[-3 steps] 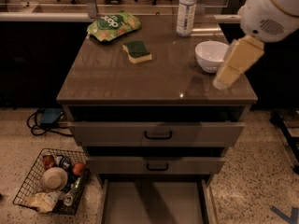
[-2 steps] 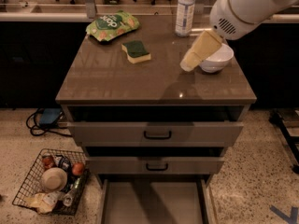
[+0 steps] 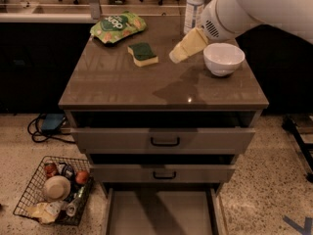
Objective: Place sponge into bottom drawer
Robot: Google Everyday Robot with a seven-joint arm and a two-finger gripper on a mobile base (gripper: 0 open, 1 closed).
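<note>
The sponge (image 3: 144, 54), dark green top on pale yellow foam, lies on the brown cabinet top (image 3: 127, 84) toward the back, left of centre. The gripper (image 3: 177, 56), pale yellow, reaches in from the upper right on a white arm (image 3: 254, 9) and hangs above the top just right of the sponge, apart from it. The bottom drawer (image 3: 161, 212) is pulled out at the foot of the cabinet, its flat grey floor bare.
A green snack bag (image 3: 117, 26) lies at the back left of the top. A water bottle (image 3: 193, 6) stands at the back, a white bowl (image 3: 223, 58) at the right. Two upper drawers with black handles (image 3: 165, 142) stand slightly open. A wire basket (image 3: 55, 190) sits on the floor at left.
The arm has swung left across the cabinet top, from over the white bowl to just right of the sponge. The sponge has not moved.
</note>
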